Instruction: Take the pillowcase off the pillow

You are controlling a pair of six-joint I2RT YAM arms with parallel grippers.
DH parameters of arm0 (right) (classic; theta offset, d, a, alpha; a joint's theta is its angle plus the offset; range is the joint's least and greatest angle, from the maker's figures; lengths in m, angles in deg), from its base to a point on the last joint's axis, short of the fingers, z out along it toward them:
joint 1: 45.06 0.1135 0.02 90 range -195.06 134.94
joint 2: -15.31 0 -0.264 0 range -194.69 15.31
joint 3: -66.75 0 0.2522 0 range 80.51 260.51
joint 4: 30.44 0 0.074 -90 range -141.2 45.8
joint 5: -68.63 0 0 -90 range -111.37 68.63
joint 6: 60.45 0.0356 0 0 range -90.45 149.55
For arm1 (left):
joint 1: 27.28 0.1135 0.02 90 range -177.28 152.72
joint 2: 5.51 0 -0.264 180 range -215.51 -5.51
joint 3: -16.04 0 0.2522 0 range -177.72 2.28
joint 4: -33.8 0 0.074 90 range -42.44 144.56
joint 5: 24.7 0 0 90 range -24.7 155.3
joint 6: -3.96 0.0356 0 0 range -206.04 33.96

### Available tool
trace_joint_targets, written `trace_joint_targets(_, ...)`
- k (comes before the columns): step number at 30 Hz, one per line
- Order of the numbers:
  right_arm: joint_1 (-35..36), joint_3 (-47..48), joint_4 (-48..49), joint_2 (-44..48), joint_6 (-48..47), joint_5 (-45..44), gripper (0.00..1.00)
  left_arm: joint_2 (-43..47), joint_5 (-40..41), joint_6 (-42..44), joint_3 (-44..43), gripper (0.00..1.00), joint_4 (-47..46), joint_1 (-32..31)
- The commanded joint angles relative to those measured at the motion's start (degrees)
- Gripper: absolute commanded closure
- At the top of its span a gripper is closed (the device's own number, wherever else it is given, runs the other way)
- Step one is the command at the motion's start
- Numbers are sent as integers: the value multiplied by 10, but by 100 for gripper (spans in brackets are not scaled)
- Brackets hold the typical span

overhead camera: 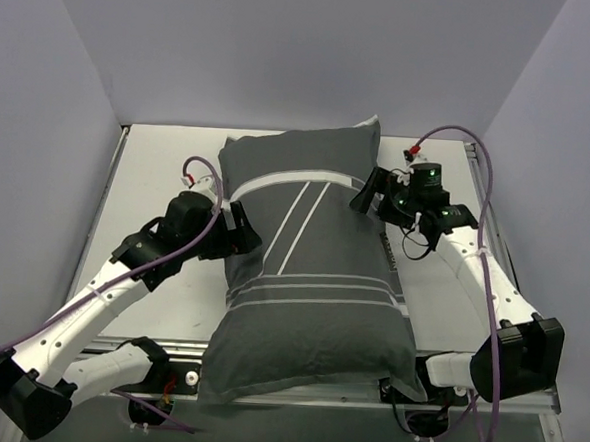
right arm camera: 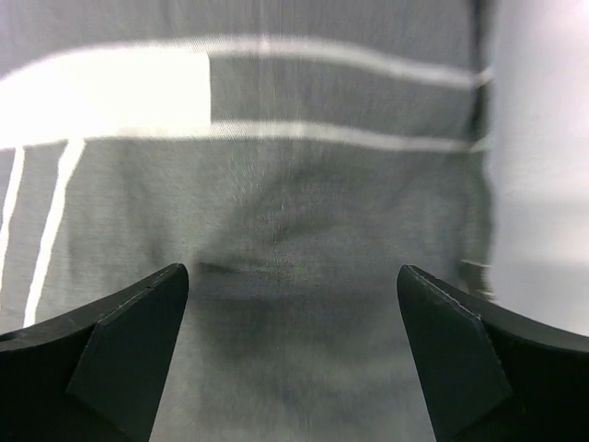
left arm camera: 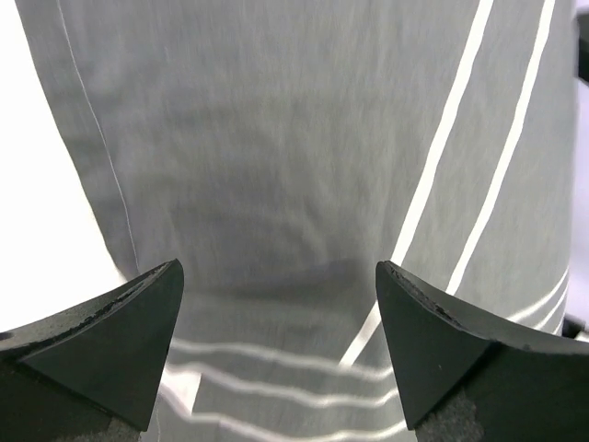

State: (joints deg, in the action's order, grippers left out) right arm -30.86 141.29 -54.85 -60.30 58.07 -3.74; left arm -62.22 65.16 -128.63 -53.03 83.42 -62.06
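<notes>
The pillowcase (overhead camera: 311, 282) lies stripes-up in the middle of the table (overhead camera: 158, 173). It is full and puffy, so the pillow must be inside it (none of the white pillow shows). Its long way runs from the near edge of the table to the far end, leaning a little to the left. The near end reaches the front edge of the table, between the two arm bases. I cannot tell which end is the open one.

The left pincer (overhead camera: 241, 227) is right at the left long side, about halfway along. Its jaws are spread wide and hold nothing. The right pincer (overhead camera: 369, 196) is right at the right long side, closer to the far end. Its jaws are spread wide too, with cloth in front of them but nothing pinched. So the pillowcase lies between the two pincers, and both are just as near to it.

I think each pincer has to go inward and close on a fold of cloth.

The table is pale and flat. Plain light walls (overhead camera: 285, 50) stand around it on three sides.
</notes>
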Motion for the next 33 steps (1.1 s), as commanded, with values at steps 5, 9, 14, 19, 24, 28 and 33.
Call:
trace_joint_targets(5, -78, 82, -102, 8, -41, -55, 2, -67, 66, 23, -90, 6, -48, 7)
trace_joint_targets(9, -90, 59, -56, -44, -35, 36, 0, -125, 51, 29, -95, 6, -68, 10)
trace_joint_targets(14, -86, -22, 50, -89, -13, 114, 0, -157, 30, 26, -44, 6, -98, 11)
trace_joint_targets(19, -53, -50, 156, -148, -12, 184, 0, -185, 8, 9, 24, 6, -142, 13)
trace_joint_targets(24, -1, -35, 200, -178, -15, 228, 61, -239, -28, -7, 64, 6, -185, 11)
trace_joint_targets(28, 22, 18, 160, -126, -35, 210, 100, -270, -45, -24, 57, 6, -227, 6)
trace_joint_targets(33, 26, 156, 36, -41, -54, 157, 100, -337, -57, -27, -34, 6, -247, -6)
